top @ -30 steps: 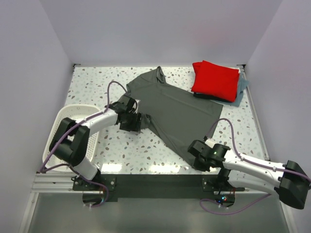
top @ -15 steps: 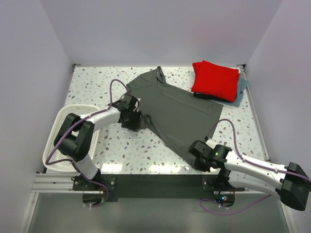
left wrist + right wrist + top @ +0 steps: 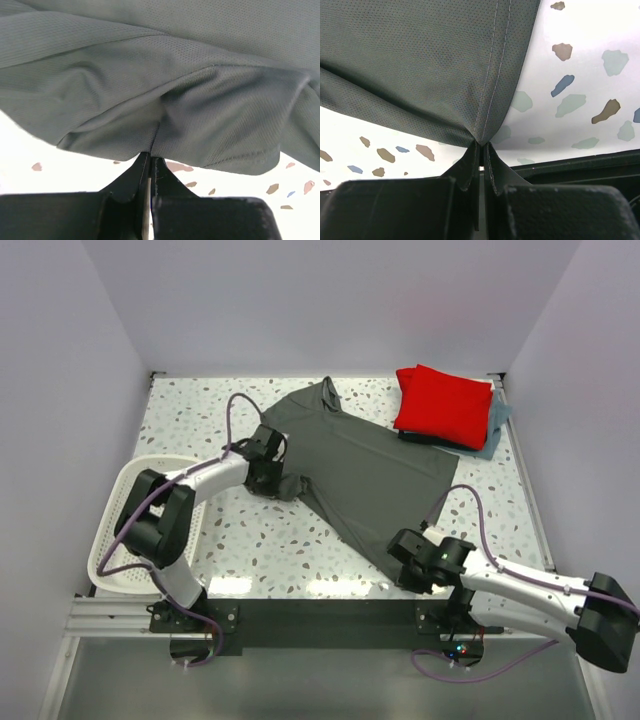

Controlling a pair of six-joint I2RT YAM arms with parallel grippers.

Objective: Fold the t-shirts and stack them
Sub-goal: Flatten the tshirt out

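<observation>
A large dark grey t-shirt lies spread out and slanted across the middle of the table. My left gripper is shut on its left sleeve; in the left wrist view the jaws pinch a bunched fold of the grey cloth. At the shirt's near corner, my right gripper is shut on the stitched hem, with the cloth pulled into a peak between the fingertips. A folded bright red t-shirt rests on a light blue-grey one at the back right.
A white slatted basket stands at the left edge beside the left arm. White walls close in the speckled table on the left, back and right. A dark strip runs along the near edge between the arm bases.
My left gripper has slid further onto the grey sleeve and shut on it. The right gripper and the shirt's near corner have stayed put.
</observation>
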